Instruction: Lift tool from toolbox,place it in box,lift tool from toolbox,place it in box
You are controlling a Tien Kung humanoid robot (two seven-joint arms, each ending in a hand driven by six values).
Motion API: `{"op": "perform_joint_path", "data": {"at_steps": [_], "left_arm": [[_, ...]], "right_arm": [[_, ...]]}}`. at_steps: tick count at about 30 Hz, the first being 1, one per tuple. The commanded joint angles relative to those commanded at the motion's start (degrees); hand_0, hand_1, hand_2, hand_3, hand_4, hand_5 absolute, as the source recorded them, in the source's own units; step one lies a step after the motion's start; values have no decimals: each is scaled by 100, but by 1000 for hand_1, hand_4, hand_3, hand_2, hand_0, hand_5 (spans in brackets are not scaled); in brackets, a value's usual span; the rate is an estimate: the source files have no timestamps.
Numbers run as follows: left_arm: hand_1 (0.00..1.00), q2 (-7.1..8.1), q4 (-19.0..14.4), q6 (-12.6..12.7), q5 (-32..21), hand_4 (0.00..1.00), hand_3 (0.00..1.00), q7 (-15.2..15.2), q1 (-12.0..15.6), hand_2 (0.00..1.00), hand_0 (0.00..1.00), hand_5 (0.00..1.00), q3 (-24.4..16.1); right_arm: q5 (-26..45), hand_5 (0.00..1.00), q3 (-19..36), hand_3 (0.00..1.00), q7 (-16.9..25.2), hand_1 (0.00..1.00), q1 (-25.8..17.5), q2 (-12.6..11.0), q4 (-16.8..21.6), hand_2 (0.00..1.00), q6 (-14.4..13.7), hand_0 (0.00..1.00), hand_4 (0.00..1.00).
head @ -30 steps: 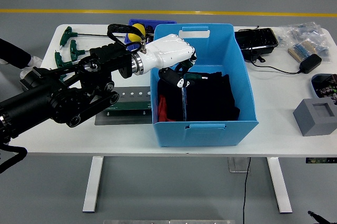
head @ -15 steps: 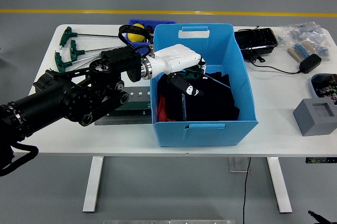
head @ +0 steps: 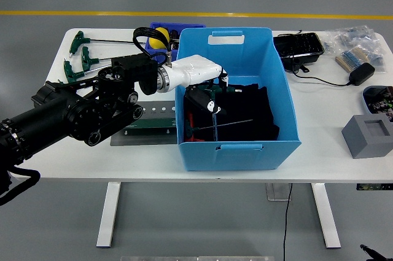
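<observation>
The tool (head: pixel 222 125), a T-handle key with a thin steel shaft, lies inside the blue box (head: pixel 236 98) on its dark contents, its shaft running roughly level across the lower middle of the interior and its handle toward the box's left wall. The left hand (head: pixel 198 80), white-shelled on a black arm, reaches over that left wall with its fingers pointing down into the box just above and beside the handle end; I cannot tell whether they grip the tool or have let it go, since dark fingers merge with the dark lining. Judging from this, the placing step is at its end, and doing it well means opening the fingers fully before moving, then lifting straight up clear of the wall, so that neither the shaft nor the handle catches a finger and gets dragged out again. The wrist sits close to the rim, so an upward exit looks safer than a sideways sweep. Left of the box, on the white table (head: pixel 319 123), a green tool rack (head: pixel 147 120) lies under the forearm, and further left and back more green-handled keys (head: pixel 80 58) wait, the likely next pick. Behind the box's left corner sit a blue bin and a round yellow ball-like object (head: pixel 161 35). Of the right hand only a dark fingertip is visible, at the bottom right corner.
</observation>
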Motion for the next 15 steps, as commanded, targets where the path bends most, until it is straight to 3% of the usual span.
{"op": "perform_joint_path", "data": {"at_steps": [4, 5, 7, 15], "left_arm": [[651, 51, -57, -81, 25, 939, 614, 37, 58, 754, 581, 630, -35], [737, 59, -70, -87, 31, 948, 653, 45, 73, 804, 678, 647, -49], [737, 80, -114, -62, 37, 948, 653, 56, 131, 804, 678, 647, -125], [766, 169, -410, 296, 64, 949, 683, 35, 522, 837, 724, 654, -708]], "right_arm": [[21, 686, -3, 568, 4, 600, -9, -2, -3, 671, -4, 620, 828], [25, 684, -4, 569, 5, 599, -10, -3, -4, 670, -5, 620, 828], [39, 684, -10, 569, 8, 599, -12, -2, -5, 670, -7, 620, 828], [101, 684, -36, 568, 28, 599, -15, 4, -9, 670, -16, 620, 827]]}}
